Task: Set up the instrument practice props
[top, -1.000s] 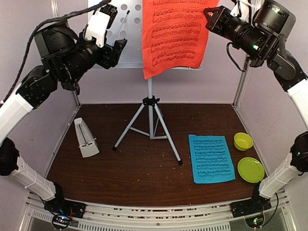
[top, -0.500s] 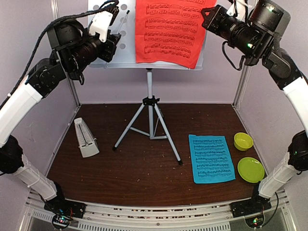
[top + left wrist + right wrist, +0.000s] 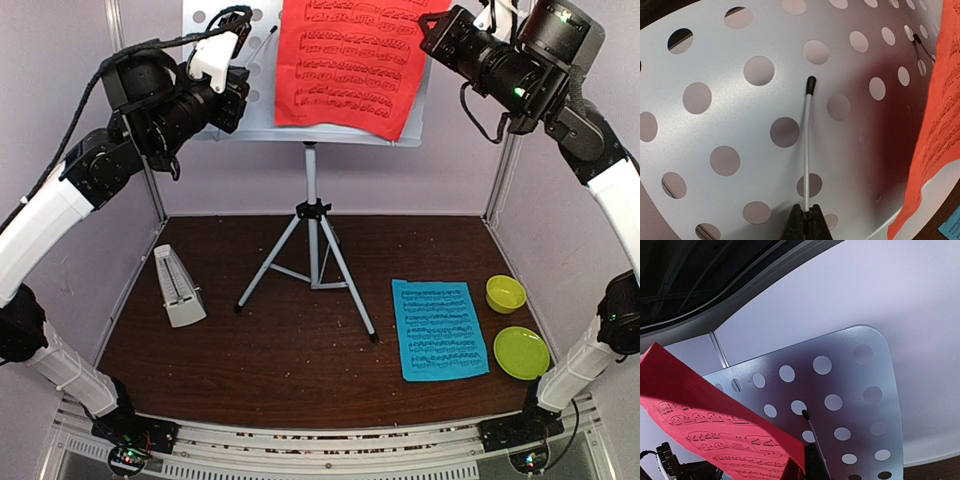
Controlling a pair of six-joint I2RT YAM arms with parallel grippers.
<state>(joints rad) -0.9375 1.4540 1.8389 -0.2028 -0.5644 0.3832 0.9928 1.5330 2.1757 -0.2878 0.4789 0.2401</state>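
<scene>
The pale-blue perforated music-stand desk (image 3: 250, 115) tops a silver tripod (image 3: 312, 250) at the back. My left gripper (image 3: 243, 92) is shut on the desk's thin white page-holder wire (image 3: 807, 145) with a black tip, the jaws (image 3: 806, 217) pinching it partway up. High at the right, my right gripper (image 3: 432, 28) is shut on the upper edge of the red sheet-music page (image 3: 350, 60), which hangs over the front of the desk (image 3: 855, 380). In the right wrist view the red page (image 3: 715, 435) enters the jaws (image 3: 806, 462). The blue page (image 3: 440, 328) lies flat on the table. The grey metronome (image 3: 178, 288) stands at the left.
A lime-green bowl (image 3: 505, 293) and a plate (image 3: 521, 352) sit at the right of the blue page. The tripod's legs spread across the table's middle. Enclosure walls and posts stand close behind both arms.
My left gripper has closed on the page-holder wire after swinging in toward the desk. The right gripper still holds the red page over the desk.
</scene>
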